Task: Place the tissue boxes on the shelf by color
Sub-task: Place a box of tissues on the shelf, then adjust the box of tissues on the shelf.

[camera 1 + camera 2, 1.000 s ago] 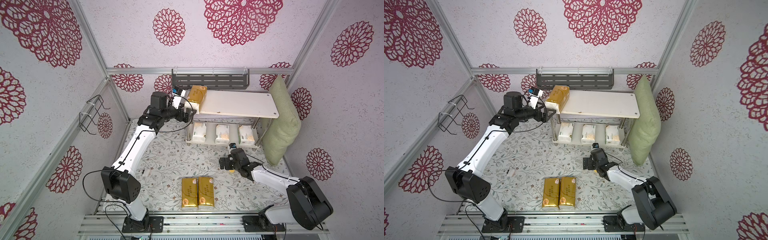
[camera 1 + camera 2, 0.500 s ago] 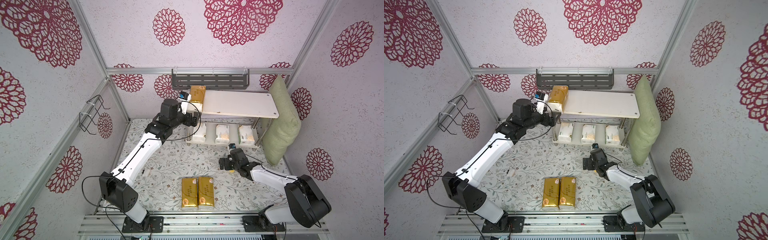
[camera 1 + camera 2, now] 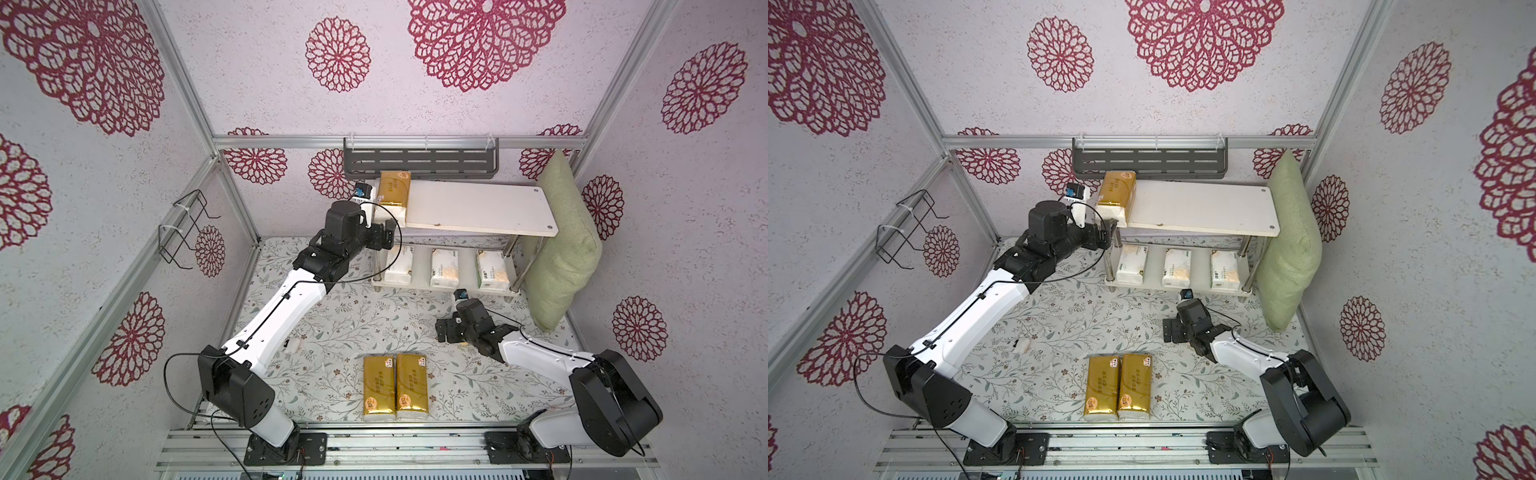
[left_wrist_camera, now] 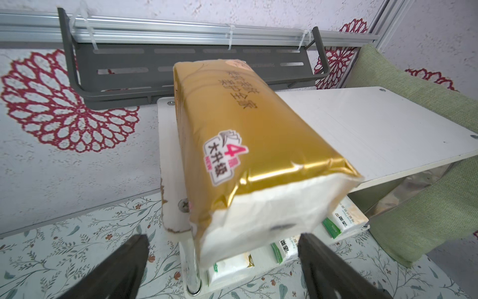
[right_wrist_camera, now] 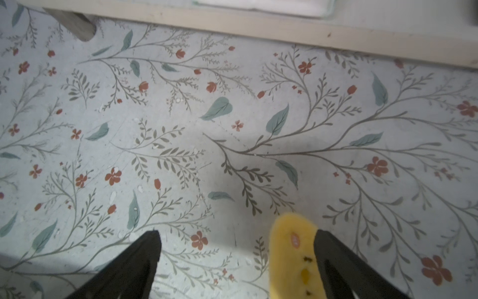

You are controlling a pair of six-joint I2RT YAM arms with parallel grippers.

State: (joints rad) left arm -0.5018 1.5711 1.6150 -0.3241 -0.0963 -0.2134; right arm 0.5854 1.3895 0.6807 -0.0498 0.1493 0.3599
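One gold tissue box (image 3: pixel 394 193) (image 3: pixel 1116 195) lies on the left end of the shelf's top board (image 3: pixel 478 208) (image 3: pixel 1200 208), its white end overhanging the front edge. My left gripper (image 3: pixel 384 235) (image 3: pixel 1106 232) hangs open just in front of and below that end. In the left wrist view the gold box (image 4: pixel 245 134) fills the middle, and the gripper (image 4: pixel 222 236) clamps nothing. Three white tissue boxes (image 3: pixel 400 264) (image 3: pixel 444 268) (image 3: pixel 491 269) sit on the lower board. Two gold ones (image 3: pixel 379 386) (image 3: pixel 411 386) lie side by side on the mat in front. My right gripper (image 3: pixel 442 330) (image 5: pixel 236 234) is open, low over the mat.
A green cushion (image 3: pixel 561 245) leans against the shelf's right end. A grey slotted wall rack (image 3: pixel 419 160) hangs behind the shelf, and a black wire rack (image 3: pixel 183 228) is on the left wall. A yellow lump (image 5: pixel 294 253) sits beside one right finger. A small pale lump (image 3: pixel 293 345) lies on the mat.
My left arm turned its gripper at the gold box's front end but barely shifted it. The box turned straighter on the board. The right arm stayed still.
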